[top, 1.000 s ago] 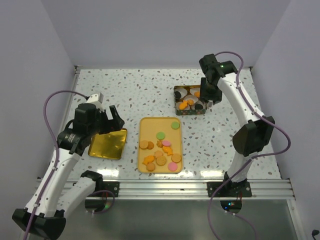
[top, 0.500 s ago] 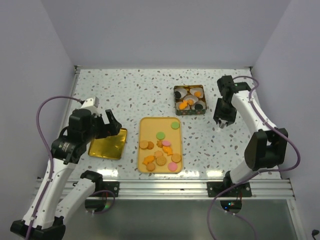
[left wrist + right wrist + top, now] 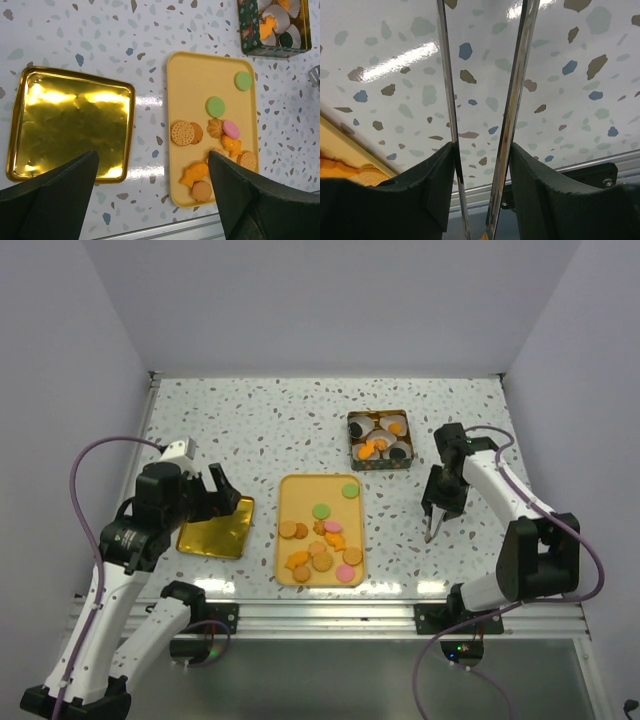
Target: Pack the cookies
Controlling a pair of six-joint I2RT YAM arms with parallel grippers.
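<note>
Step in hand, as judged: fetching the next piece. Your right hand [image 3: 431,528] hangs over bare desk [image 3: 260,420] just right of the yellow tray [image 3: 300,495], its long thin blades slightly parted with nothing between them. Your left hand [image 3: 152,156] is spread wide and empty, above the far edge of the gold lid [image 3: 70,127]. Most of the cookies [image 3: 322,540] lie loose on the tray. A few more sit in the green tin [image 3: 380,466] at the far right among white paper cups [image 3: 277,17], so packing is only partly done. Next move calls for swinging the right hand left over the tray, lowering the blades astride one cookie, closing, then carrying it to the tin. The two green cookies [image 3: 216,106] toward the far end stand apart from the rest and look like the cleaner pick. The cluster at the near end lies touching, some overlapping, so the blades could nudge neighbours. Mind the tray's raised rim on entry and the tin's wall on delivery. Open desk lies between tray and tin. The desk's near edge and rail are close under the right hand, so little room that way. The left hand sits well apart from that path.
</note>
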